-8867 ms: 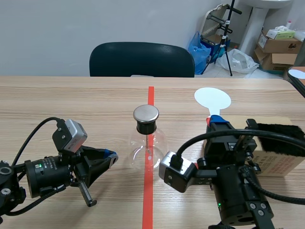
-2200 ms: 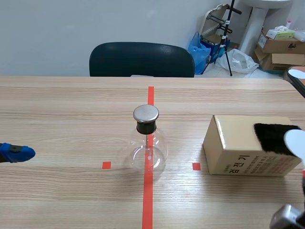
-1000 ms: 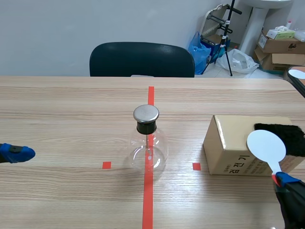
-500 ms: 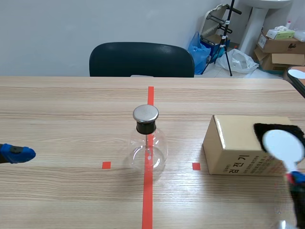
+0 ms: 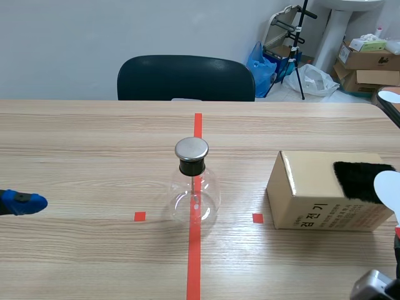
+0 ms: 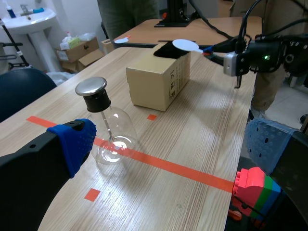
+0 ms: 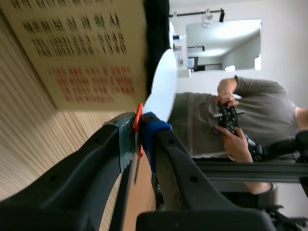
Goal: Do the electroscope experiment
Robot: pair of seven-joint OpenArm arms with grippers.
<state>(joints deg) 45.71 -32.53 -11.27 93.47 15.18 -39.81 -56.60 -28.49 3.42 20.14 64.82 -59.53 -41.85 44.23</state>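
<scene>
The electroscope, a round glass flask [image 5: 194, 195] with a black stopper and metal cap [image 5: 191, 149], stands on the red centre line. To its right sits a cardboard box [image 5: 312, 190] with a black fur pad [image 5: 357, 179] on top. My right gripper [image 7: 139, 129] is shut on the red handle of a white round paddle [image 7: 161, 86], whose disc [image 5: 389, 189] stands against the fur at the table's right edge. My left gripper [image 6: 173, 139] is open and holds nothing, with the flask [image 6: 109, 140] ahead of it. In the scene view only its blue pad [image 5: 20, 202] shows, far left.
A dark chair [image 5: 186, 78] stands behind the table's far edge. Boxes and bags lie on the floor at the back right. A person [image 7: 226, 120] holding a controller is beyond the right gripper. A coloured toy block [image 6: 255, 188] shows beside my left gripper's finger.
The right gripper has carried the paddle rightward across the fur, from the box's back left corner toward the table's right edge. The left gripper has risen, moved away from the flask and opened; the flask has kept still.
</scene>
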